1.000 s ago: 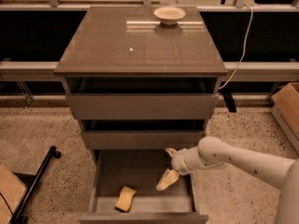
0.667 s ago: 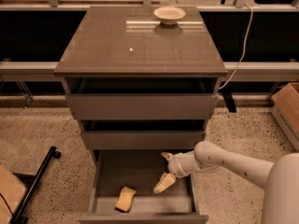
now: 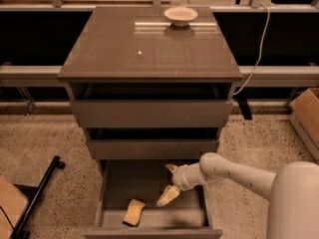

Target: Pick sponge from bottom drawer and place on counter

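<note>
The tan-yellow sponge (image 3: 133, 212) lies on the floor of the open bottom drawer (image 3: 152, 230), toward its front left. My gripper (image 3: 169, 182) is inside the drawer, right of centre, with its pale fingers spread open and empty. It is apart from the sponge, up and to the right of it. The white arm reaches in from the lower right. The counter (image 3: 104, 49) is the glossy top slab of the cabinet, with a small white dot (image 3: 139, 53).
A pale round bowl (image 3: 180, 15) stands at the back of the counter. The two upper drawers (image 3: 152, 113) are slightly open. A black bar (image 3: 37, 198) lies on the floor at left, a cardboard box (image 3: 305, 116) at right.
My gripper has moved left inside the bottom drawer, closer to the sponge. The sponge has not moved.
</note>
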`<state>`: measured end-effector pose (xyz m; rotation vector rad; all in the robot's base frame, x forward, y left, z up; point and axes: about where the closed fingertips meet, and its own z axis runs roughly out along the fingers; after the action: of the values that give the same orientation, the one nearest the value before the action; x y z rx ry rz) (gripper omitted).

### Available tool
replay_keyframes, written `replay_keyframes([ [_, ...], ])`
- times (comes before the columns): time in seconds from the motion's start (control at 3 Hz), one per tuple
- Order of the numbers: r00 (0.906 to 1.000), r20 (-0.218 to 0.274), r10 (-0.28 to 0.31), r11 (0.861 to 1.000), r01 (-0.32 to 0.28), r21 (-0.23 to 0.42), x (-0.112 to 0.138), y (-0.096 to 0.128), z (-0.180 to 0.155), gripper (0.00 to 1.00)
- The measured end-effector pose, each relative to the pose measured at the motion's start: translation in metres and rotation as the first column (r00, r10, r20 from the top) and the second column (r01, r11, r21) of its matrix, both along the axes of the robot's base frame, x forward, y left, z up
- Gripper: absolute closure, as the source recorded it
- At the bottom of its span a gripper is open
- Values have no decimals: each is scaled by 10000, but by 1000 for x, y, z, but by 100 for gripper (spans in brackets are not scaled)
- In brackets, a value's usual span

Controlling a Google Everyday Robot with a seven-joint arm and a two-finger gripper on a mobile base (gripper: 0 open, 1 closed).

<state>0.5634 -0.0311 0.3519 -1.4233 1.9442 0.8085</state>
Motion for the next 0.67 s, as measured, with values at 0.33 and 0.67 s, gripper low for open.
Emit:
replay_keyframes([
  [0.33,9999,-119,122,9983,-115,572,10,33,-37,0],
  [0.67,9986,-383,370,9947,-331,977,12,62,-79,0],
])
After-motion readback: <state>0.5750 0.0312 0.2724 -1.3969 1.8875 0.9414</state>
